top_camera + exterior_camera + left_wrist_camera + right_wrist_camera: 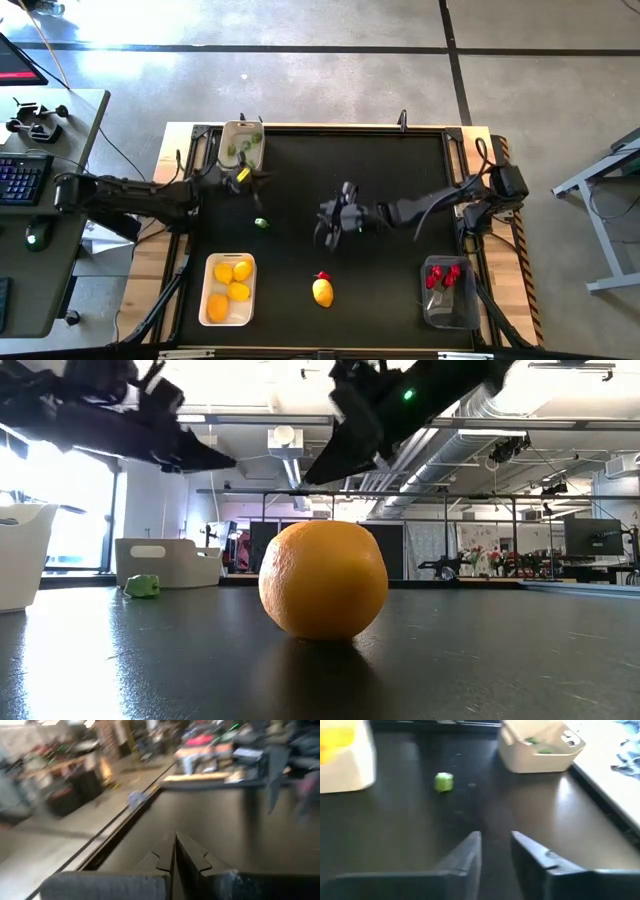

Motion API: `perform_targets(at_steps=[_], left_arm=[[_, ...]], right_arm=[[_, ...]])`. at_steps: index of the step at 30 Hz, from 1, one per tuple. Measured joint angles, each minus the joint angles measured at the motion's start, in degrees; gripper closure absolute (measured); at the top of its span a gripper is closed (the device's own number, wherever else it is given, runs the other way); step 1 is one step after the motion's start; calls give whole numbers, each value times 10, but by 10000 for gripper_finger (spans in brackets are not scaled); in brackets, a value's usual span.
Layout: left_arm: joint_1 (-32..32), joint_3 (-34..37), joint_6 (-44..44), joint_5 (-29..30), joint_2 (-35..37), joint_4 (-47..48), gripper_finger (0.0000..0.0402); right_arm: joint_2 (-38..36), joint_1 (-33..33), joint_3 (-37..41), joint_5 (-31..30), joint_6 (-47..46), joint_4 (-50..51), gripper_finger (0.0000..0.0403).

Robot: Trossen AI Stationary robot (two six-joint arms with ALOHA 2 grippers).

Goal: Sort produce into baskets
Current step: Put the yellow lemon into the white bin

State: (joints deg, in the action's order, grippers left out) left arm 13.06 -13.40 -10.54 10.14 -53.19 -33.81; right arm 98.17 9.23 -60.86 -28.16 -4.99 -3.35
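My left gripper (pixel 175 851) is shut and holds nothing, hovering beside the beige tub (pixel 243 143) at the far left, which has green pieces in it. My right gripper (pixel 496 845) hangs over the middle of the mat (pixel 324 226), fingers a little apart with nothing between them, pointing toward a loose green piece (pixel 443 781) that lies on the mat (pixel 261 223). A yellow-orange oval (pixel 322 292) rests on the mat near the front, with a small red piece (pixel 322 276) right behind it. In the low view the oval (pixel 323 580) fills the middle.
A white tray (pixel 230 290) with yellow ovals sits at the near left. A transparent bin (pixel 448 290) with red pieces sits at the near right. The black mat is bordered by wooden table edges (pixel 480 140). A desk with a keyboard (pixel 22 180) stands off to the left.
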Motion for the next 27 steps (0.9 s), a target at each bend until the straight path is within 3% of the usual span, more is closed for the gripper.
perform_targets(at_steps=[4, 7, 13, 17, 23, 27], left_arm=[[-54, 34, -6, -6, 9, -51, 401], [-87, 41, -8, -6, 12, -50, 401], [-138, 40, -30, -6, 11, -57, 401], [-158, 40, -31, -6, 11, -60, 401], [-178, 40, -31, -6, 11, -58, 401], [-188, 40, -31, -6, 11, -54, 401]], right_arm=[[0, 47, -16, -8, -77, 49, 379], [0, 76, -42, -8, -170, 114, 391], [0, 127, -87, 23, -369, 213, 329], [5, 158, -89, 49, -459, 224, 266], [58, 193, -110, 77, -516, 225, 162], [117, 202, -173, 112, -519, 240, 136]])
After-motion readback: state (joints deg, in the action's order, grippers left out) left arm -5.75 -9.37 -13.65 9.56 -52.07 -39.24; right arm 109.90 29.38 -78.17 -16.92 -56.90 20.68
